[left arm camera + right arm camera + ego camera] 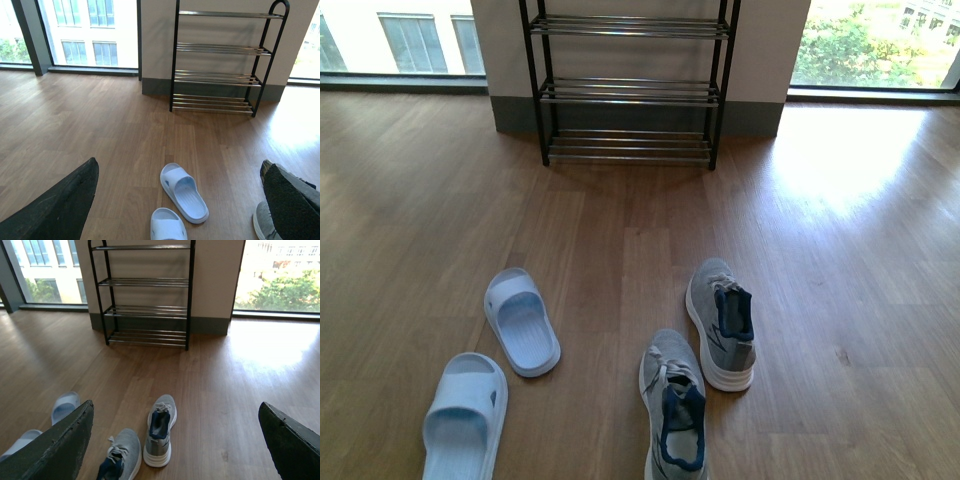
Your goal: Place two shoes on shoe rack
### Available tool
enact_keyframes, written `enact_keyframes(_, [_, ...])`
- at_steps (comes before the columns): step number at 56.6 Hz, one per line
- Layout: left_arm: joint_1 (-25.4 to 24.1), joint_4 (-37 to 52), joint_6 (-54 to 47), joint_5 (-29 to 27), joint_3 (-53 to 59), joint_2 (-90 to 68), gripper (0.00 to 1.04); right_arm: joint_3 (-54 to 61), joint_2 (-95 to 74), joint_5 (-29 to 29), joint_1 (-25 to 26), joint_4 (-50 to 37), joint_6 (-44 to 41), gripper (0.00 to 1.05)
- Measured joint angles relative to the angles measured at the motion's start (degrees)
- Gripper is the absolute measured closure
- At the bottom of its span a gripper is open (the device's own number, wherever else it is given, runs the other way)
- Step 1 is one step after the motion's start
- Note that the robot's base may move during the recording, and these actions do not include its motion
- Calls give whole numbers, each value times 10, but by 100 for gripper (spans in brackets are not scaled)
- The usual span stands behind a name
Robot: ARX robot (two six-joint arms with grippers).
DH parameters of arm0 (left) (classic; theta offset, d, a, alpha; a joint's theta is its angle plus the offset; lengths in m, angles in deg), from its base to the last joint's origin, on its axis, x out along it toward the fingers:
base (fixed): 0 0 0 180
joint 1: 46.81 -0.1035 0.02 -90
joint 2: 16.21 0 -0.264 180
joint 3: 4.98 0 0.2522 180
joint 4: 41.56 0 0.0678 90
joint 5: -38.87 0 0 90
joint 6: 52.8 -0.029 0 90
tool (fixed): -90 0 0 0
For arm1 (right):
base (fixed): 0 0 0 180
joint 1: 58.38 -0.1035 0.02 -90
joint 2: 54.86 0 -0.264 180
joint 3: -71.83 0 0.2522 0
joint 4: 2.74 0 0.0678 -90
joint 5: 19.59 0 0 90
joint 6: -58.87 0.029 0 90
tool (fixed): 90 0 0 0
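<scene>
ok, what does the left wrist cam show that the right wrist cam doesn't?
Left wrist only: both slides out in the open. Of the sneakers it shows just a sliver.

Right wrist only: both sneakers whole, trees outside, and a sunlit patch of floor. The slides are partly hidden behind a gripper finger.

Both: the rack against the wall with no shoes on it, the wooden floor, and the arm's own gripper open and holding nothing, left gripper and right gripper.

Grey sneakers [161,435] lie side by side on the floor; shoe rack [145,310] beyond, at the wall; right hand [175,405] spread wide.
</scene>
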Motion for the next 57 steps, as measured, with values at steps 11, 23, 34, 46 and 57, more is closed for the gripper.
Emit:
enact_keyframes(11, [0, 0, 0, 0, 0, 0, 9, 0, 0, 0, 0, 0, 0, 9])
enact_keyframes(23, [0, 0, 0, -2, 0, 0, 9, 0, -1, -3, 0, 0, 0, 9])
enact_keyframes(34, [0, 0, 0, -1, 0, 0, 9, -12, -19, -22, 2, 38, 3, 9])
enact_keyframes(46, [0, 0, 0, 0, 0, 0, 9, -73, -266, -46, 4, -10, 6, 9])
enact_keyframes(57, [0, 0, 0, 0, 0, 0, 9, -109, -577, -45, 8, -184, -11, 9])
